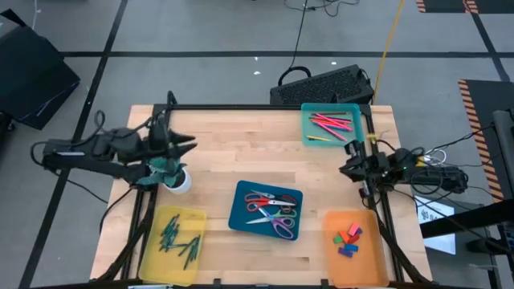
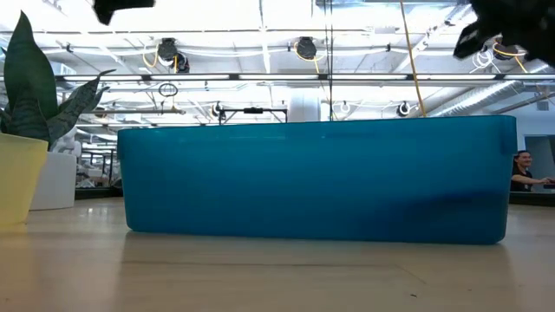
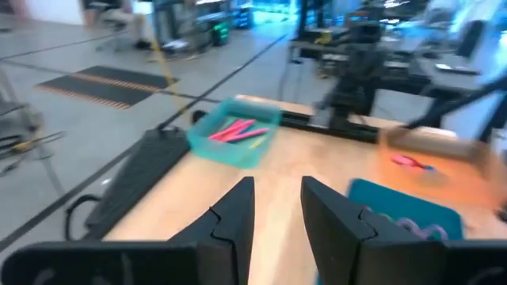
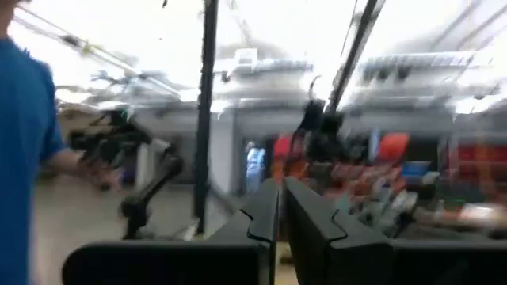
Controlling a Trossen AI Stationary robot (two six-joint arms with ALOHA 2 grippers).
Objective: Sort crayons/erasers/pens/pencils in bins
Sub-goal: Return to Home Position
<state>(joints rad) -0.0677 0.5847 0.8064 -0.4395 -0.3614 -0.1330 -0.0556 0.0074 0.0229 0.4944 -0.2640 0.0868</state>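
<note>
No item is held: the left end effector (image 1: 189, 144), left of the dark blue bin (image 1: 266, 210), is parted slightly, and the right end effector (image 1: 347, 169), right of it, is nearly closed on nothing. The erasers (image 1: 347, 239) are seen in the orange bin (image 1: 353, 258), so sorting is judged complete, with only retraction called for.

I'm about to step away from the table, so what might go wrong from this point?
1. The orange bin lies at the table's front right corner, so a nudge might push it off.
2. The left tool hangs near a white cup and might tip it when it moves.
3. The right tool sits close to the teal bin and might clip its rim.
</note>
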